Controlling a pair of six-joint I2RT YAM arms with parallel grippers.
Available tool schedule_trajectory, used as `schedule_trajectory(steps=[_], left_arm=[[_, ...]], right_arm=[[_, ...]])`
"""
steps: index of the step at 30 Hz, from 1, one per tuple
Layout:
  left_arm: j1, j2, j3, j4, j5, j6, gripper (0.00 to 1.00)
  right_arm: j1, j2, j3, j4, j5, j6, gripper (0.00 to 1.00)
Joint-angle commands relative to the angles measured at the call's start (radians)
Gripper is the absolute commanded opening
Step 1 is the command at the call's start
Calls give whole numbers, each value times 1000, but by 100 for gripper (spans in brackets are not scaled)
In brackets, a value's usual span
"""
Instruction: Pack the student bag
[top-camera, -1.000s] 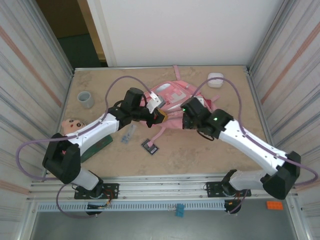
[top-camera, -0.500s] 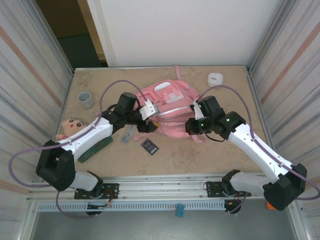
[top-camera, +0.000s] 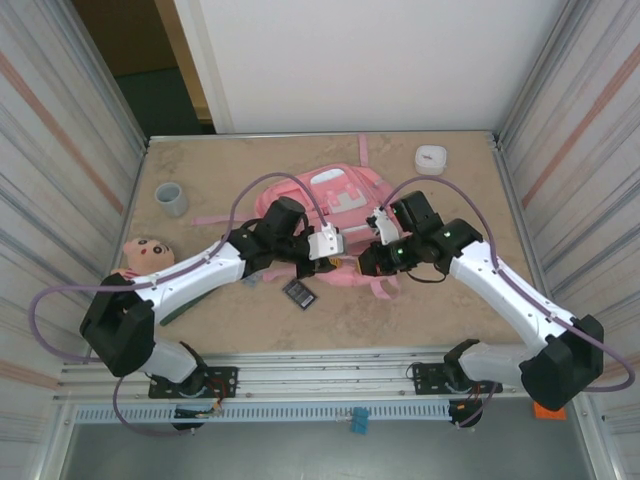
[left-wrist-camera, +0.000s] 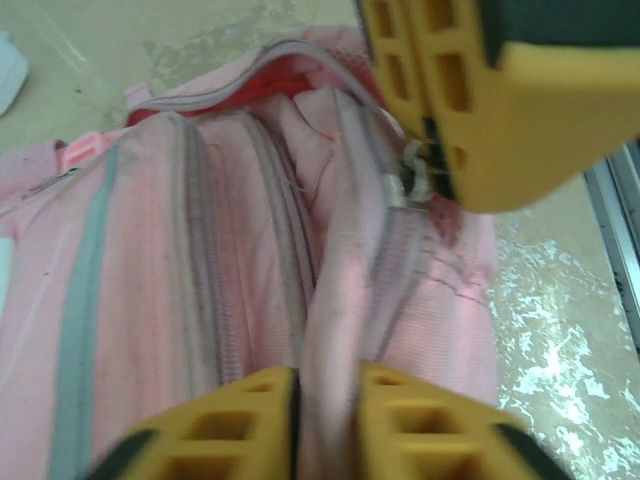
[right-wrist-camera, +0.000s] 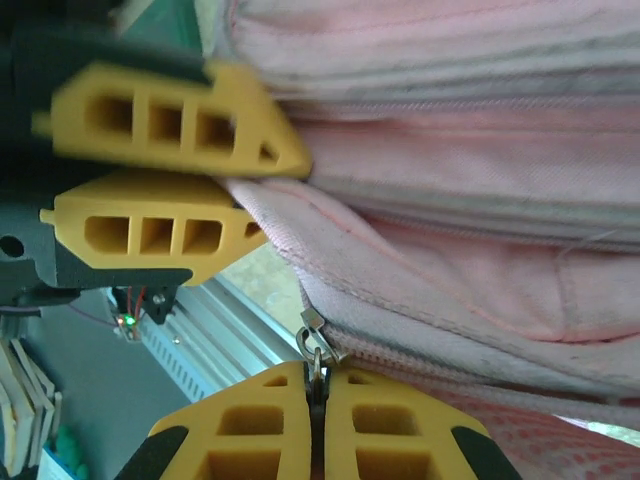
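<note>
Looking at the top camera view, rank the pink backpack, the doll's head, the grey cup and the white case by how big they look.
Largest first:
1. pink backpack, though the arms cover part
2. doll's head
3. grey cup and white case: too alike to rank

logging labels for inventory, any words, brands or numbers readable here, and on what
No text can be read in any view.
student bag: its white patch carries pink marks, too small to read.
small dark card beside the bag: pale markings, too blurred to read.
</note>
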Motion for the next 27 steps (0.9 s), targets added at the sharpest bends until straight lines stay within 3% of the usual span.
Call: schedule_trajectory(steps=[1, 7, 14, 17, 18, 20, 22, 24, 27], left_arm=[[10, -5, 0, -36, -60, 76, 2], [38, -63, -37, -168, -86, 197, 0], [54, -62, -42, -244, -142, 256, 1], [70, -71, -41, -281, -214, 266, 5], [82, -78, -37, -286, -228, 263, 13], [92, -95, -23, -299, -219, 244, 42], [89, -122, -10, -298, -148, 205, 64], [73, -143, -11, -267, -108, 146, 70], [43, -156, -39, -184, -121, 65, 74]], right_arm=[[-99, 3, 55, -96, -41, -44, 0], [-199, 75, 130, -277, 125, -194, 0], [-204, 133, 118, -250, -96, -255, 0], [-155, 150, 116, -261, -176, -277, 0], [-110, 159, 123, -265, -197, -279, 0], [-41, 171, 119, -227, -212, -227, 0], [-27, 171, 73, -100, -261, -91, 0], [-24, 167, 32, 19, -268, 13, 0], [14, 181, 22, 47, -238, 37, 0]])
